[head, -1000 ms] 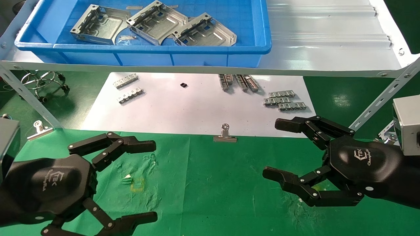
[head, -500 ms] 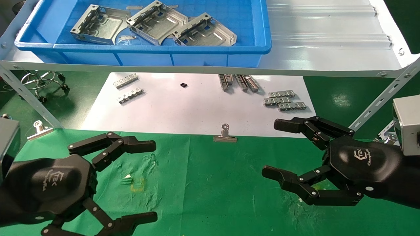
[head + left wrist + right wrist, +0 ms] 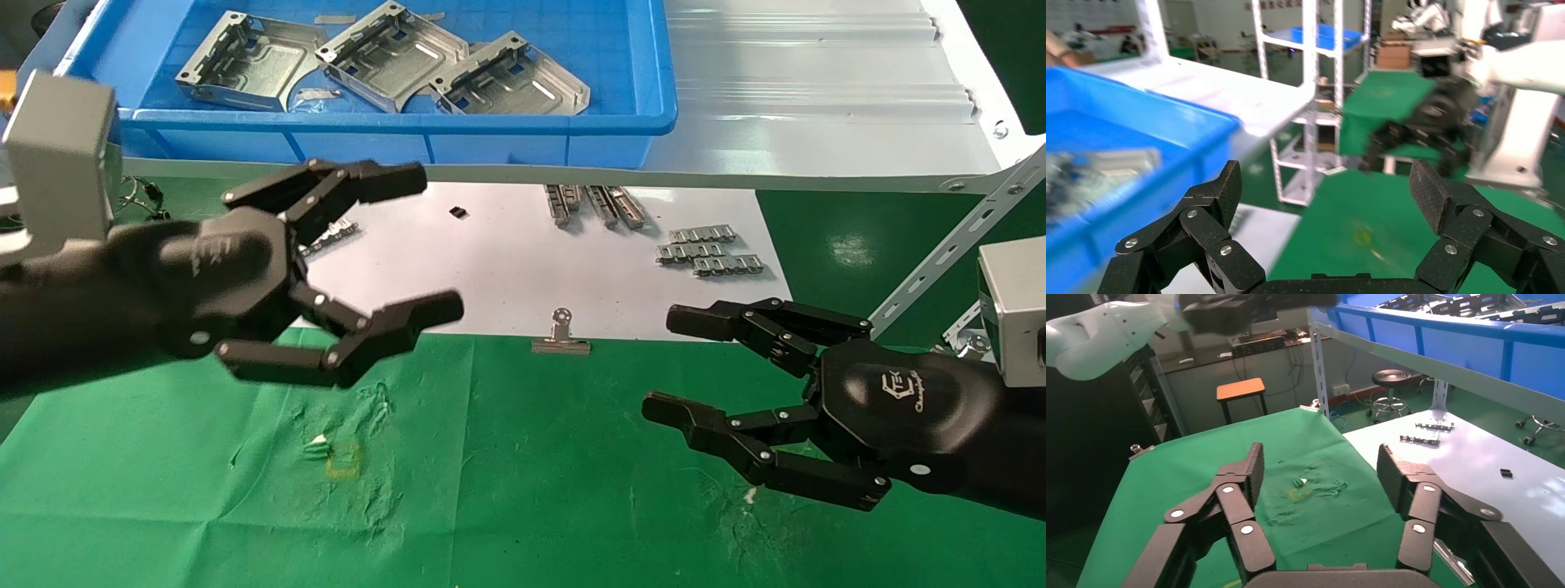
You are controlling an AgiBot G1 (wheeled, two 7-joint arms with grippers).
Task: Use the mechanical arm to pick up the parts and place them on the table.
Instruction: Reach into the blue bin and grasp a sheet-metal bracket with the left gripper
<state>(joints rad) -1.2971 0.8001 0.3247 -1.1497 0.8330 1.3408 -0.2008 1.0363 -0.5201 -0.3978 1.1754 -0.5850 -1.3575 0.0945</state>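
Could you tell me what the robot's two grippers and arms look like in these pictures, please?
Both the left gripper and the right gripper are matte black, each with a hexagonal palm housing and two jointed linkage fingers dotted with silver pivot pins. The right one's housing carries a white logo with lettering. A grey box-shaped module sits at each wrist. In the right wrist view, the left arm behind its gripper is white.

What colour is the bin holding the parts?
Blue bin, silver parts inside; clearest in the head view.
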